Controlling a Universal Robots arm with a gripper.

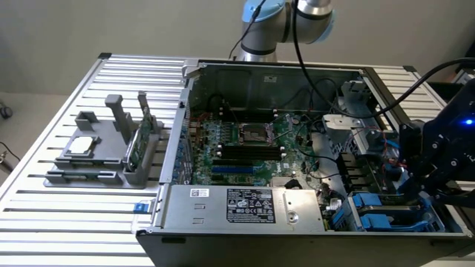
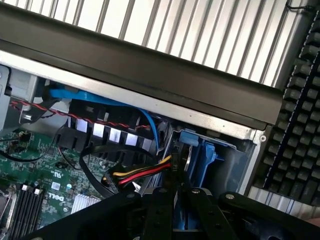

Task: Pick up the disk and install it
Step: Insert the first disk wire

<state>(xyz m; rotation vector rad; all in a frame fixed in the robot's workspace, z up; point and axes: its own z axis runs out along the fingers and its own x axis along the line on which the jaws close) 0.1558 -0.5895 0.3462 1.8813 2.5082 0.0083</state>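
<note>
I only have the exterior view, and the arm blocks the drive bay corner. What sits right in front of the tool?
Observer: In the wrist view, a blue carrier sits in the case corner, just beyond the tool.
Operator: Any cables in the way?
Observer: Yes, a yellow, red and black cable bundle ends close beside the tool's tip.
Operator: Anything outside the case wall there?
Observer: A black keyboard lies alongside it.
</note>
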